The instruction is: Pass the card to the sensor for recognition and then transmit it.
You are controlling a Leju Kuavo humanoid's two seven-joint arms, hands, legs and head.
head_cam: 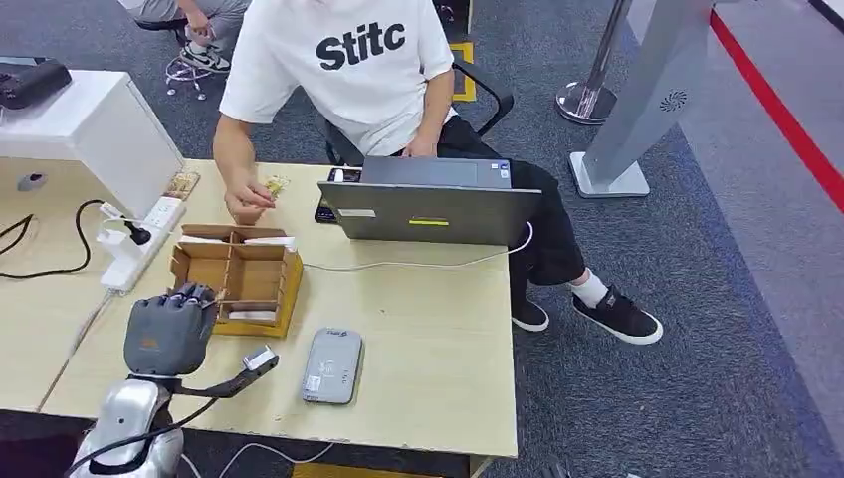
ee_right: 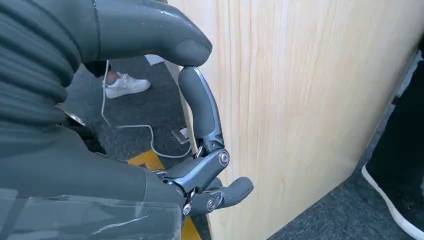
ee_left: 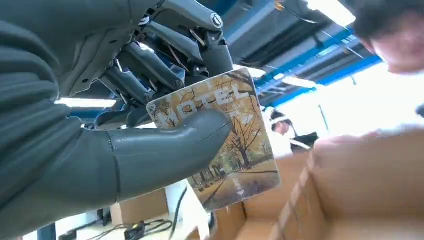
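- Head view: left hand [head_cam: 169, 329] hovers at the near corner of the cardboard box [head_cam: 239, 274], likely where cards are kept; the grey sensor [head_cam: 332, 365] lies on the table [head_cam: 418, 339] just to its right, nothing between them. A person [head_cam: 338, 70] sits behind a laptop [head_cam: 430, 202]
- Left wrist view: thumb [ee_left: 165, 150] and fingers [ee_left: 150, 65] pinch the card [ee_left: 235, 145], held above the box
- Right wrist view: right hand [ee_right: 195, 125] curled on nothing beside the table edge, out of the way

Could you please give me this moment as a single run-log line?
left hand: grips card over cardboard organizer | right hand: holds nothing, beside table edge | sensor: on table, untouched
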